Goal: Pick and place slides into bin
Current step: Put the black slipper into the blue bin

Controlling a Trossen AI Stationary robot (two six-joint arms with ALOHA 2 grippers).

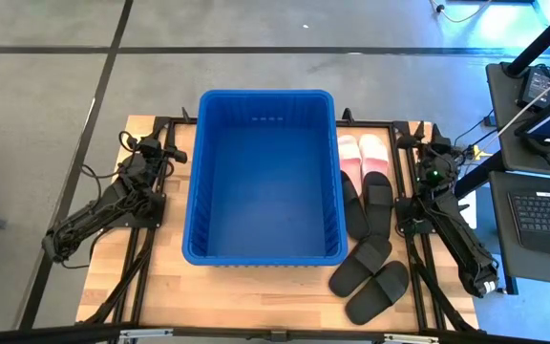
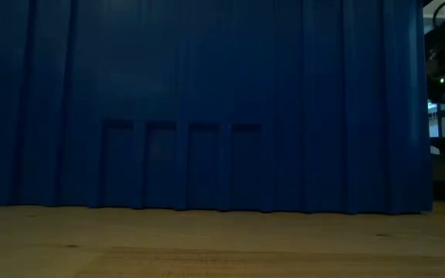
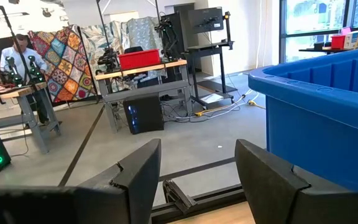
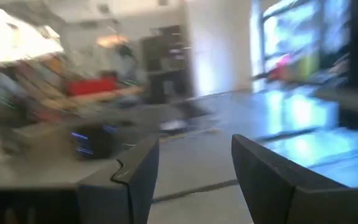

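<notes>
Lab/workshop: workbenches (image 3: 138, 68), equipment racks (image 3: 207, 31), concrete floor (image 1: 46, 86).

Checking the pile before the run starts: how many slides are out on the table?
6, all right of the bin: pink pair at the far end, a black pair below it, two black slides angled nearest the front edge. The bin looks empty.

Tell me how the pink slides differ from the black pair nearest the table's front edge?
The pink slides are pale and lie straight, side by side near the table's far edge; the front black pair is dark and lies angled. Both pairs sit on the table to the right of the blue bin.
</notes>
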